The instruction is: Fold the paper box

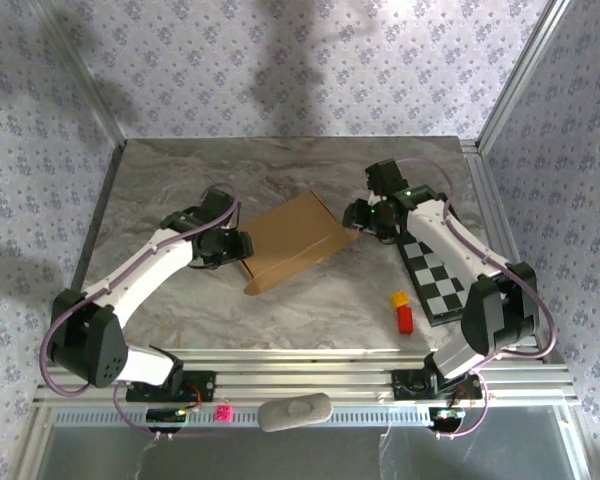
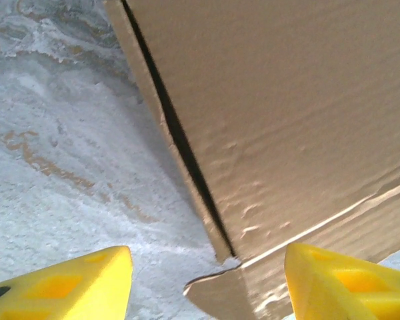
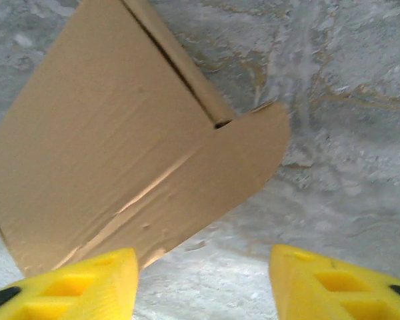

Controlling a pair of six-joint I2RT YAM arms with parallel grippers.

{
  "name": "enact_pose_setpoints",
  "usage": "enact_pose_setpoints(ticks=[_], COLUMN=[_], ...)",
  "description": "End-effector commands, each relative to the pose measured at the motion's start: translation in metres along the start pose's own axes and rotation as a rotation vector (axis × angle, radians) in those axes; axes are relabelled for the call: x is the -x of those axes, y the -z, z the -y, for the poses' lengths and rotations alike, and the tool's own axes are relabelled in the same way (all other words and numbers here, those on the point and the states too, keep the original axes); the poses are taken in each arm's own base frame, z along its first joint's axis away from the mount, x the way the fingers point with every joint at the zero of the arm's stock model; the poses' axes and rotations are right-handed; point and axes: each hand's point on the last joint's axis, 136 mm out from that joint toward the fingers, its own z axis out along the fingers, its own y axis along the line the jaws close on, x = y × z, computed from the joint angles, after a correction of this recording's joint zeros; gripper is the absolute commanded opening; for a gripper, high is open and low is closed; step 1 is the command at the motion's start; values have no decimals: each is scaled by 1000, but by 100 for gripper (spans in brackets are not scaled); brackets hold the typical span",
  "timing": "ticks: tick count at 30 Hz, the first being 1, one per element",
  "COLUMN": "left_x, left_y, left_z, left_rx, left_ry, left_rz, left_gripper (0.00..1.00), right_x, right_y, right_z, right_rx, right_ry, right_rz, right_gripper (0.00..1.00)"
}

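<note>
The paper box (image 1: 292, 240) is plain brown cardboard, lying flat at the middle of the marble table (image 1: 180, 170). My left gripper (image 1: 242, 244) sits at the box's left edge, open. In the left wrist view its yellow fingers (image 2: 73, 283) straddle a corner tab of the paper box (image 2: 287, 120), where a dark slit runs along a side flap. My right gripper (image 1: 354, 214) hovers at the box's right corner, open. In the right wrist view the paper box (image 3: 113, 153) shows a rounded flap, and the yellow fingertips (image 3: 333, 283) hold nothing.
A black-and-white checkered board (image 1: 438, 275) lies at the right, under the right arm. A yellow block (image 1: 400, 299) and a red block (image 1: 405, 319) sit beside it. Aluminium rails (image 1: 310, 380) run along the near edge. Patterned walls enclose the table.
</note>
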Motion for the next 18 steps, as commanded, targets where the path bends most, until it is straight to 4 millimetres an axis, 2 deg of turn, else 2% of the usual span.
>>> enact_pose_setpoints(ticks=[1,6,9,11,15,18], left_x=[0,12,16,13,25,39], left_y=[6,-19,-33,-38,-28,-18], left_z=[-11,-10,-3,1,11,8], left_rx=[48,7,-33,-44,-40,25], left_ry=[-32,106,167,183,110,20], left_rz=[-15,-34,-49,-79,-40,-6], left_gripper=[60,48,45,43,44,54], right_x=[-5,-7,-13,-28,-46,-49], right_y=[-15,-22,-29,-36,-44,-53], right_z=[3,-8,-8,-6,-11,-22], right_rx=[83,146,158,183,293,406], right_ry=[-2,-71,-137,-211,-341,-382], right_rz=[-71,-82,-103,-124,-91,-61], right_gripper=[50,49,49,50,57,60])
